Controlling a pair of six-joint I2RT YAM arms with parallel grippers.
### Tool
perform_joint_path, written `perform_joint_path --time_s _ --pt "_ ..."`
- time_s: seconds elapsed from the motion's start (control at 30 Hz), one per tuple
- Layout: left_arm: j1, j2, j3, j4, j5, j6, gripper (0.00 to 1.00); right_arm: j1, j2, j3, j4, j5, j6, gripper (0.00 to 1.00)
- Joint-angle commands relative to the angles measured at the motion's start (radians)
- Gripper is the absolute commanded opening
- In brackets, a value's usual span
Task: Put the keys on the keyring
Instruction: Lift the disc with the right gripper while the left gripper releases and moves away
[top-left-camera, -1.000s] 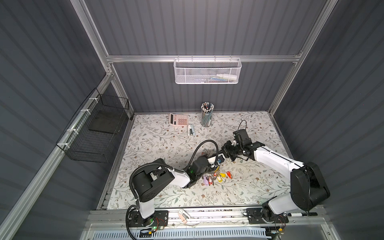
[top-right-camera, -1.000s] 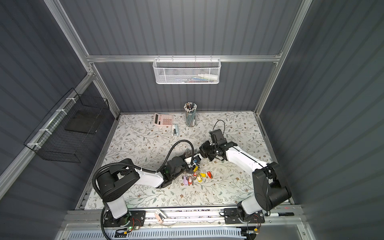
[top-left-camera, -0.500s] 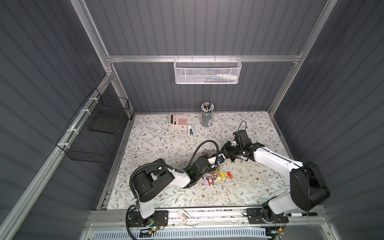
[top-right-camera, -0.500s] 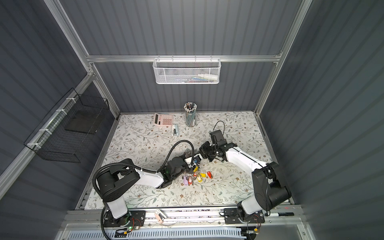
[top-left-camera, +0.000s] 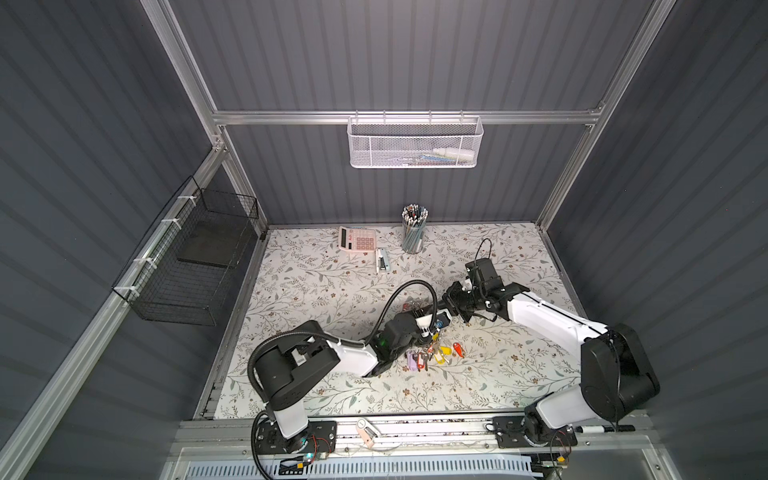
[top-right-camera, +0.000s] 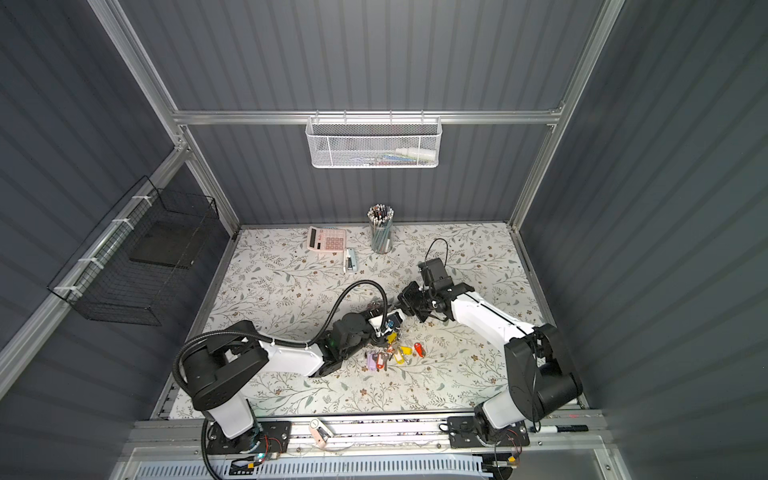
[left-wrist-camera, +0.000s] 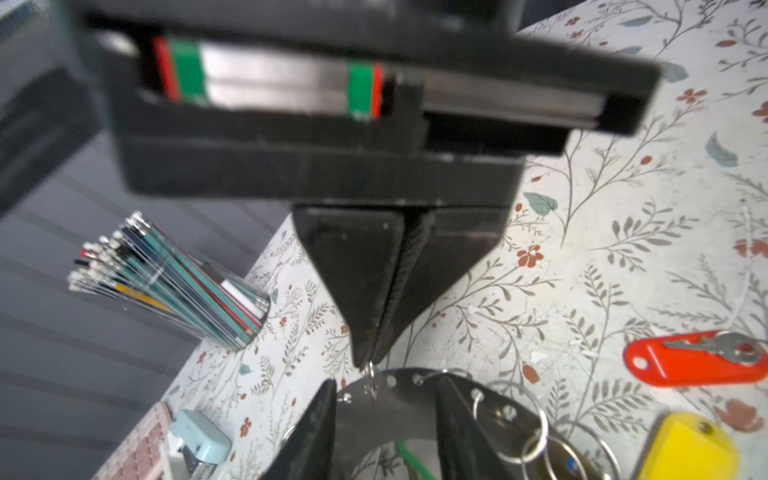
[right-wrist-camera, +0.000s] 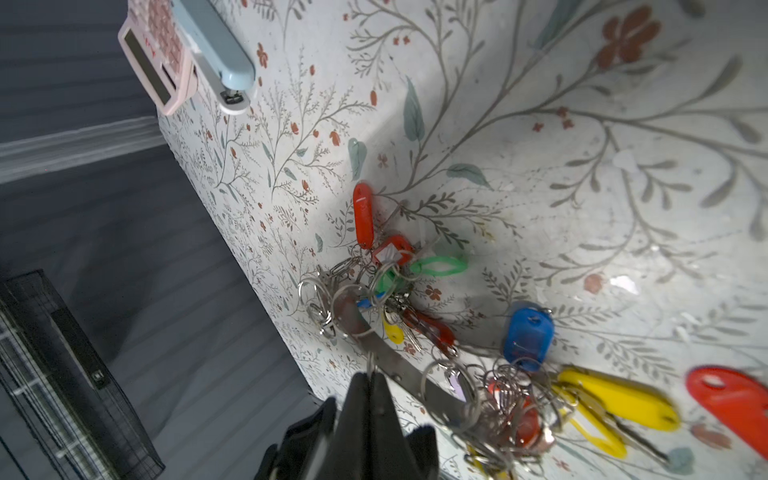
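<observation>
Noted left claw (left-wrist-camera: 386, 399) newly spread astride keyring (left-wrist-camera: 492, 401), grip released. Found keyring mid-table, 6 o'clock of pencil cup (top-left-camera: 412, 239). Saw right claw (left-wrist-camera: 369, 359) pinching split ring (left-wrist-camera: 371, 374) at rim. Probably repositioning before further threading.

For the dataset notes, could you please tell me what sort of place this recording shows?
Most likely a lab robot cell staged as a desk: grey panelled walls on an aluminium frame, with a pink calculator and a cup of pencils on a floral tabletop.
</observation>
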Motion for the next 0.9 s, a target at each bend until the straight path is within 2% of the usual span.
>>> perform_joint_path --time_s 0.0,0.13,0.3,0.47,0.57,0.67,0.77,0.87 --pt "-0.003 -0.137 -0.019 -0.117 0.038 -0.05 0.52 0.007 -0.022 0.074 -0.051 0.021 -0.138 0.0" --pt "-0.001 -0.32 -0.036 -0.275 0.048 -0.149 0.6 0.026 -0.012 0.165 -0.101 0.003 -0.293 0.0" --pt "0.012 -0.488 -0.019 -0.416 0.012 -0.251 0.57 0.064 0.002 0.28 -0.219 0.02 -0.45 0.0" --pt "0.052 -0.591 0.024 -0.533 -0.032 -0.316 0.54 0.092 0.0 0.346 -0.255 0.037 -0.484 0.0" --pt "0.092 -0.635 0.043 -0.571 -0.02 -0.372 0.54 0.094 0.008 0.391 -0.284 0.025 -0.522 0.0" --pt "0.162 -0.655 0.074 -0.628 0.062 -0.432 0.52 0.095 0.042 0.487 -0.387 -0.004 -0.671 0.0" --pt "0.236 -0.661 0.096 -0.677 0.207 -0.451 0.5 0.095 0.06 0.538 -0.456 -0.051 -0.836 0.0" --pt "0.318 -0.638 0.136 -0.731 0.35 -0.464 0.45 0.095 0.051 0.539 -0.478 -0.038 -0.954 0.0"
